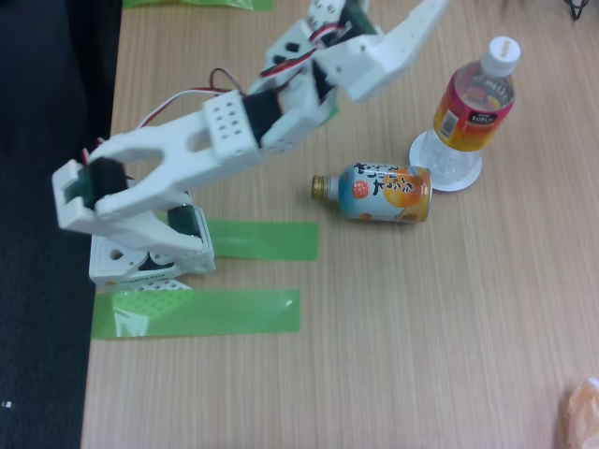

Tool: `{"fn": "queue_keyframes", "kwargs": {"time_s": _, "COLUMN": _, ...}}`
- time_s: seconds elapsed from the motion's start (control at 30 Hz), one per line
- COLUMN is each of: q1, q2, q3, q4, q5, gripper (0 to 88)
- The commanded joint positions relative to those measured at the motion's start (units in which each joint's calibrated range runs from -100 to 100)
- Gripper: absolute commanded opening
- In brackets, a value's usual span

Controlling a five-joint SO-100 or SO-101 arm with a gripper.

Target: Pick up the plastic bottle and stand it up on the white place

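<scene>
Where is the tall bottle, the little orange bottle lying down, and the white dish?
tall bottle (473,105), fixed view, on its yellow and red label.
little orange bottle (386,192), fixed view, on the middle of its side.
white dish (420,150), fixed view, on its left rim beside the tall bottle.

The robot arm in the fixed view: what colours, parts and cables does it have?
The arm is made of white plastic segments with black motor blocks set at the joints. One segment has a grid of small round holes. Red, white and black cables loop along it. The gripper is white too, with a long tapering finger. The base is white.
</scene>
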Motion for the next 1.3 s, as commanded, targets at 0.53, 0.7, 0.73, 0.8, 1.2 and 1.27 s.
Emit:
{"fn": "queue_keyframes", "kwargs": {"time_s": 0.53, "q1": 11.1, "q2": -38.2, "q3": 25.6, "q4": 5.0, "q5": -30.6, "gripper": 34.0}}
{"fn": "queue_keyframes", "kwargs": {"time_s": 0.7, "q1": 10.6, "q2": -52.1, "q3": 32.8, "q4": 4.9, "q5": -34.0, "gripper": 34.4}}
{"fn": "queue_keyframes", "kwargs": {"time_s": 0.73, "q1": 10.6, "q2": -54.9, "q3": 34.2, "q4": 4.4, "q5": -34.8, "gripper": 34.5}}
{"fn": "queue_keyframes", "kwargs": {"time_s": 0.8, "q1": 10.6, "q2": -59.8, "q3": 38.0, "q4": 0.1, "q5": -36.1, "gripper": 34.6}}
{"fn": "queue_keyframes", "kwargs": {"time_s": 1.2, "q1": 10.6, "q2": -64.8, "q3": 62.0, "q4": -58.5, "q5": -38.1, "gripper": 34.0}}
{"fn": "queue_keyframes", "kwargs": {"time_s": 1.27, "q1": 10.6, "q2": -64.8, "q3": 65.2, "q4": -64.1, "q5": -38.1, "gripper": 33.9}}
